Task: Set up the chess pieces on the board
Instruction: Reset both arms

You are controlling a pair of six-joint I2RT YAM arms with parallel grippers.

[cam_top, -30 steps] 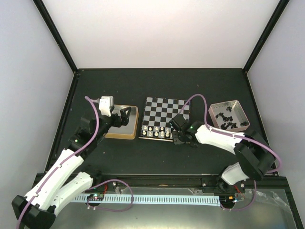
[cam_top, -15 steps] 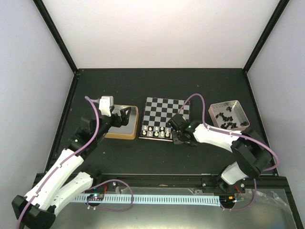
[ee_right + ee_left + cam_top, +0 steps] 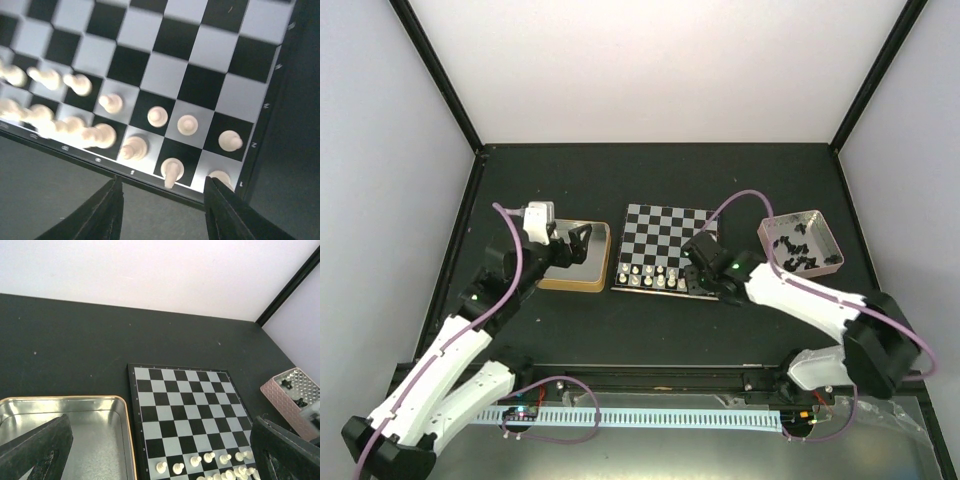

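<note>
The board (image 3: pixel 666 238) lies mid-table, with cream-white chess pieces (image 3: pixel 654 276) standing on its two near rows. Black pieces (image 3: pixel 798 250) lie in the pinkish tin (image 3: pixel 818 222) at the right. My right gripper (image 3: pixel 700 284) is open and empty over the board's near right corner. In the right wrist view its fingers (image 3: pixel 108 210) flank a white piece (image 3: pixel 171 171) on the nearest row of the board (image 3: pixel 165 75). My left gripper (image 3: pixel 581 241) is open and empty above the gold-sided tin (image 3: pixel 572 283). The left wrist view shows the board (image 3: pixel 186 405) and white pieces (image 3: pixel 210 458).
The gold-sided tin (image 3: pixel 95 440) looks empty and stands a small gap away from the board's left edge. The pinkish tin (image 3: pixel 292 399) stands right of the board. Black frame posts and pale walls close in the table at the back and sides.
My right gripper has shifted slightly right along the board's near edge and its elbow has swung outward. The left arm has barely moved.
</note>
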